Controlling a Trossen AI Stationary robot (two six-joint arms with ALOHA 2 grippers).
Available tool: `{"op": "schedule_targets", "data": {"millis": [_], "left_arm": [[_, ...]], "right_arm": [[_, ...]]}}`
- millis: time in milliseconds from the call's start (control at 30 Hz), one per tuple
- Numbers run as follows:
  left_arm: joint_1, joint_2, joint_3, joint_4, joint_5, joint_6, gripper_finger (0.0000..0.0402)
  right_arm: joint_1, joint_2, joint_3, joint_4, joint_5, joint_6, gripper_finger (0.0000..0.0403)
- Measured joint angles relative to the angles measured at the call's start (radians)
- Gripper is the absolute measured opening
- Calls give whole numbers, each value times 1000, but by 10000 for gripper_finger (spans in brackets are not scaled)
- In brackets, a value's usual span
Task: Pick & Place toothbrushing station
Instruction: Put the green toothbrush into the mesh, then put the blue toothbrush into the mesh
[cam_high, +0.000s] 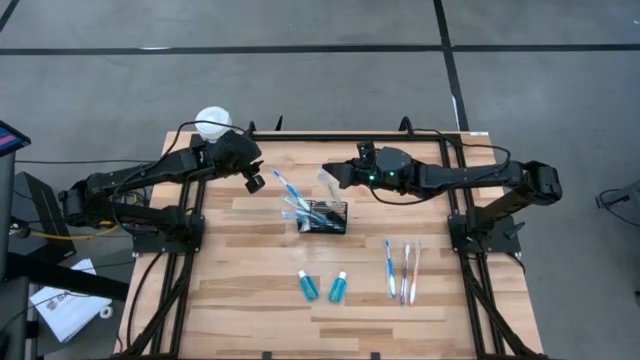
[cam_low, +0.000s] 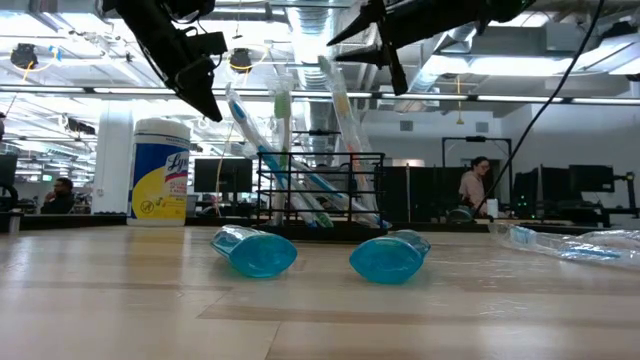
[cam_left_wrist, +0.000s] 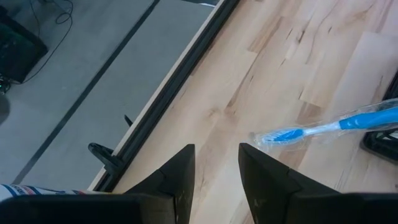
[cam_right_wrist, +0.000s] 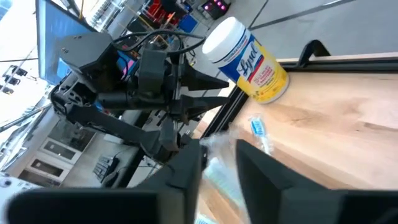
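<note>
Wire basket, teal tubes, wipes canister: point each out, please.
wire basket (cam_high: 327, 217), high view, on its dark mesh rim.
teal tubes (cam_low: 256, 251), low view, on the nearer tube's body.
wipes canister (cam_low: 160, 172), low view, on its yellow label.

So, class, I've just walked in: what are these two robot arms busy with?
They are filling a black wire basket with wrapped toothbrushes. Several already stand in it. The right gripper hovers just above one wrapped toothbrush, fingers slightly apart. The left gripper waits beside the basket, holding nothing. Three toothbrushes and two teal tubes lie on the table.
</note>
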Motion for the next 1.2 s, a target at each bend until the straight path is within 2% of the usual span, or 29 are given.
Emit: {"op": "schedule_targets", "data": {"millis": [200,333,433,767,867,967,1100,1200], "left_arm": [[0,0,0,0,1,0,117],[0,0,0,0,25,0,117],[0,0,0,0,26,-1,117],[0,0,0,0,26,5,117],[0,0,0,1,26,6,117],[0,0,0,1,26,6,117],[0,0,0,2,27,7,117],[0,0,0,3,27,8,117]], "right_arm": [[1,0,0,4,21,-14,171],[6,0,0,19,45,-39,197],[11,-2,0,41,47,-69,197],[28,-5,0,114,45,-102,158],[55,-27,1,5,47,-97,161],[97,-56,2,-212,46,-35,169],[220,-84,1,-462,52,116,180],[332,-91,1,-632,66,294,184]]}}
